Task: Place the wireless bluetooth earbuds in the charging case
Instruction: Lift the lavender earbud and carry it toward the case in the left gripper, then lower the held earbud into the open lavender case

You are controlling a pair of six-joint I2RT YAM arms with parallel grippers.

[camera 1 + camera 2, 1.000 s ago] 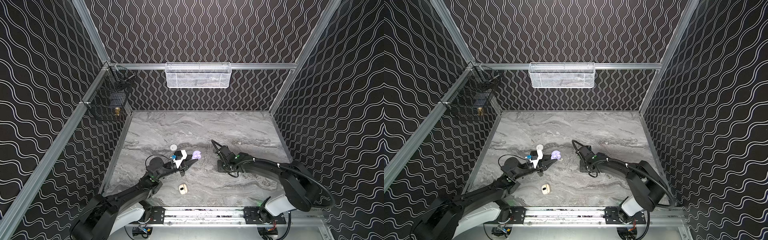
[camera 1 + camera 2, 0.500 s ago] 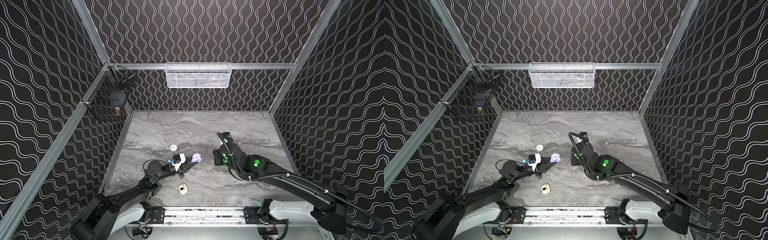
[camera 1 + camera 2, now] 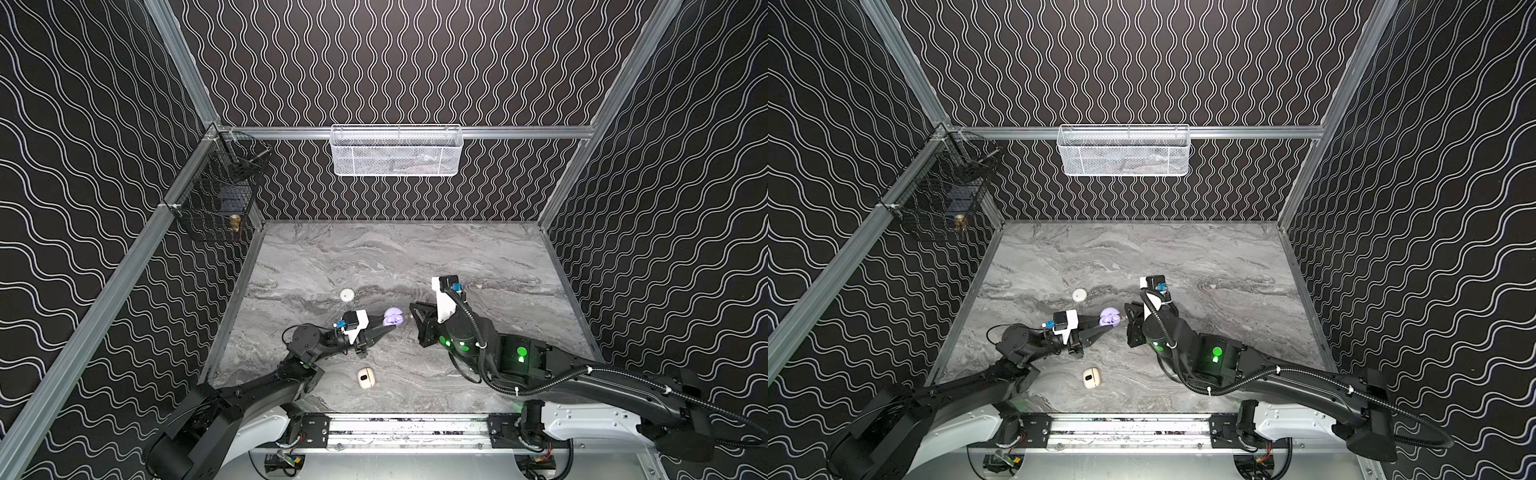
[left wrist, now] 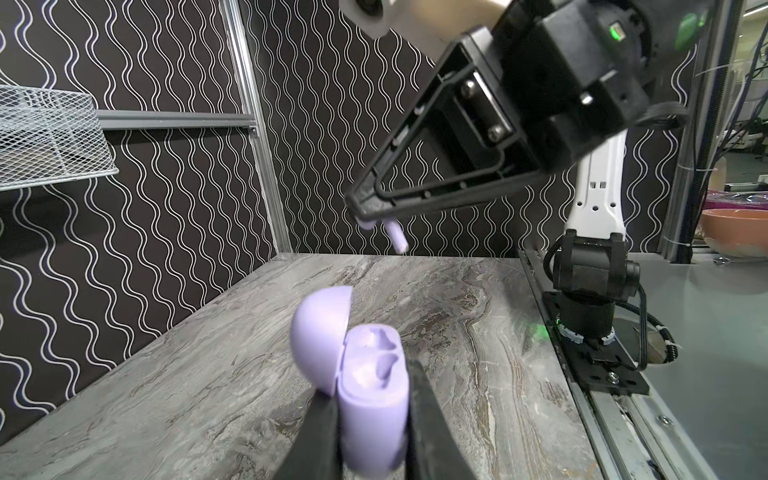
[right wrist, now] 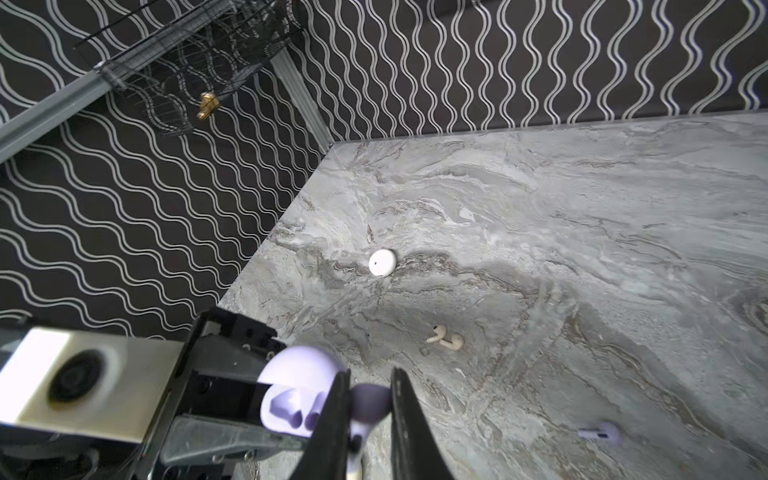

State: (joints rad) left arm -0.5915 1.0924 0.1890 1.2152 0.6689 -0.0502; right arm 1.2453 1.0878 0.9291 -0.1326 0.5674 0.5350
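So, black wire basket (image 3: 220, 195): hung on the left wall, well back and left of the lilac case (image 3: 392, 316).
white round case (image 3: 346, 295): flat on the table (image 3: 415, 257), behind and left of the lilac case and apart from it; bare marble lies between it and the left table edge.
left gripper (image 4: 368, 415): clenched on the lilac case's body from both sides; the lid is hinged open and both wells show.
beige case (image 3: 365, 378): on the table in front of the lilac case, between it and the front rail (image 3: 415, 428), touching neither.
white mesh basket (image 3: 395, 151): on the back wall, far behind the lilac case.
lilac earbud (image 4: 397, 239): in the air above and just right of the lilac case's open mouth, stem slanting down, not touching it.
right gripper (image 5: 368, 419): pinched on the lilac earbud's head.
off-white earbuds (image 5: 446, 338): two lying together on the marble near the lilac case, apart from it.
loose lilac earbud (image 5: 600, 434): blurred; on the table, seemingly farther from the lilac case than the off-white earbuds.
table: apart from the earbuds on it, bare marble from the lilac case back to the rear wall and across to the right edge.
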